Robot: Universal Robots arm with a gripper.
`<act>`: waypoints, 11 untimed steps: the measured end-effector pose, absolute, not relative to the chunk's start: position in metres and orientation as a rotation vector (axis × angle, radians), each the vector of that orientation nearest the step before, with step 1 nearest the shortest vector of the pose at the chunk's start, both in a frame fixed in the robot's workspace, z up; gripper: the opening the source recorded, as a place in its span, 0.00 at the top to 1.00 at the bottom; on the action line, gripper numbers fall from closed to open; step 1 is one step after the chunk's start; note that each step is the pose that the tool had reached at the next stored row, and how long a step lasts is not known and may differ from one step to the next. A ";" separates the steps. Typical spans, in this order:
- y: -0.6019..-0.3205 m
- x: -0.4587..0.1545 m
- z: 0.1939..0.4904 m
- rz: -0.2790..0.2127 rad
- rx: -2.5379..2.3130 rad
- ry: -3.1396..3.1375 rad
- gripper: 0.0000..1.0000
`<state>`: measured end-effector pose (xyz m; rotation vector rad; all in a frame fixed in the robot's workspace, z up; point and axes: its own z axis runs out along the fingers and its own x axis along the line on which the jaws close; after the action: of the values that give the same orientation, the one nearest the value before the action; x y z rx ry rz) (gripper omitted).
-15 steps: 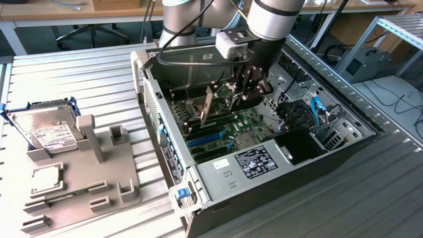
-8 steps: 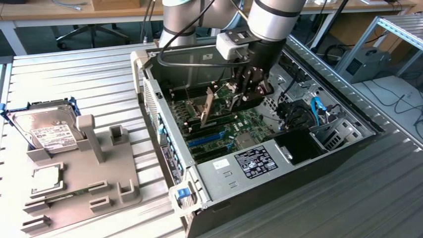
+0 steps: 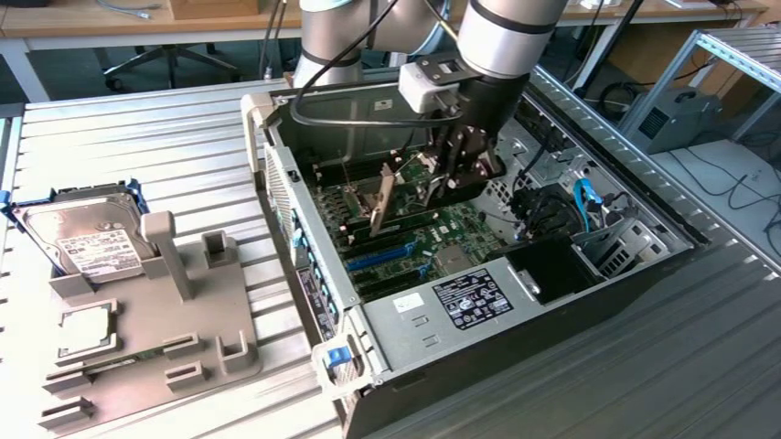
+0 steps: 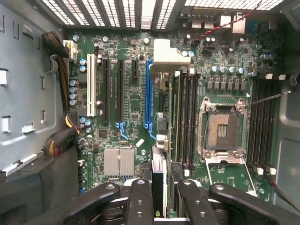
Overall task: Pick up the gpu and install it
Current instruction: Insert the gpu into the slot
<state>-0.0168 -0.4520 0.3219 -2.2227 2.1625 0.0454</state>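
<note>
The open computer case lies on its side on the ribbed metal counter, its motherboard facing up, with a grey holder tray carrying a hard drive at about nine o'clock from it in the exterior view. The gripper reaches down into the case, clamped on the gpu, which stands on edge between the fingers, just above the board near the blue slot. The card looks thin, stiff and light, but probably fragile: its faces carry components and its contact edge is exposed. The firm, flat upper edge seems the sound place to hold, keeping the card upright and square to the slot.
</note>
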 end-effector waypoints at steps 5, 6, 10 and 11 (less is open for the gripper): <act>-0.452 -0.023 0.322 0.045 -2.223 2.162 0.74; -0.453 -0.023 0.321 0.045 -2.223 2.162 0.74; -0.453 -0.025 0.321 0.045 -2.223 2.162 0.74; -0.453 -0.025 0.321 0.045 -2.223 2.162 0.74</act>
<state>-0.0251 -0.4530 0.3210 -2.2228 2.1625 0.0453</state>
